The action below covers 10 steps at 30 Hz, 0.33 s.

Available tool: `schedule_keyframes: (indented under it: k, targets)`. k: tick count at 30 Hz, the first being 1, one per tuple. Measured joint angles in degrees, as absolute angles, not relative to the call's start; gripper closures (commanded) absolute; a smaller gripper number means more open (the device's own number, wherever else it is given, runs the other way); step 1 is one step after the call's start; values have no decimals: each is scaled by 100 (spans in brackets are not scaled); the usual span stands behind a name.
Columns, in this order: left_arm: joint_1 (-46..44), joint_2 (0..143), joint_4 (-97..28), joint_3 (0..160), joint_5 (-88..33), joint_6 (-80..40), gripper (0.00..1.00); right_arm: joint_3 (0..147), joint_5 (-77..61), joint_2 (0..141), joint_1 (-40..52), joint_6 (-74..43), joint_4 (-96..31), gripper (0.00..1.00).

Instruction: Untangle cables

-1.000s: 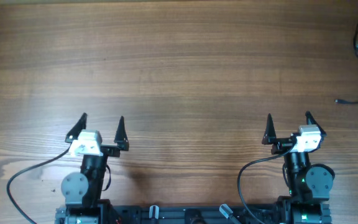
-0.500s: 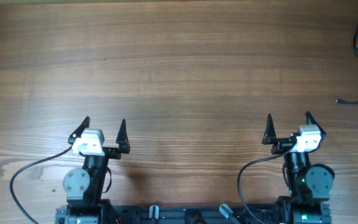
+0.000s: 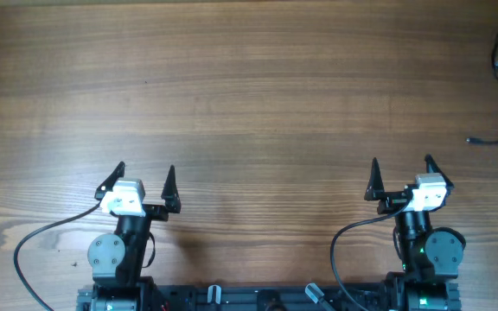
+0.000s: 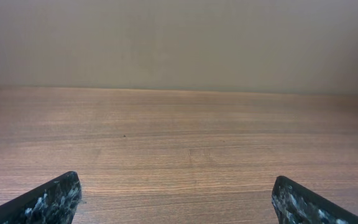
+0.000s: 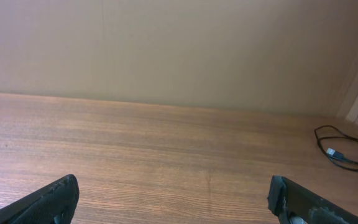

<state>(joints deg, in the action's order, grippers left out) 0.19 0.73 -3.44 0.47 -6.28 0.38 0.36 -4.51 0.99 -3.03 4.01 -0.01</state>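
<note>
Left gripper (image 3: 145, 168): fingers wide apart, holding nothing, over bare counter (image 3: 249, 86) at the near left. Compared with a second ago it sits slightly lower; no change over the last half second. Right gripper (image 3: 401, 161): fingers equally wide apart, empty, near right, same place as before. The cables (image 3: 496, 62) lie loosely looped at the counter's far right edge, partly cut off by the frame, well apart from both grippers, and have not moved.
</note>
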Motion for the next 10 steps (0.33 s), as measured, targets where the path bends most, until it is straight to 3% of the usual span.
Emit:
schedule_keyframes:
  k: [10]
  targets:
    - [19, 73, -344, 47, -628, 38, 0, 36, -451, 99, -303, 401, -1, 0]
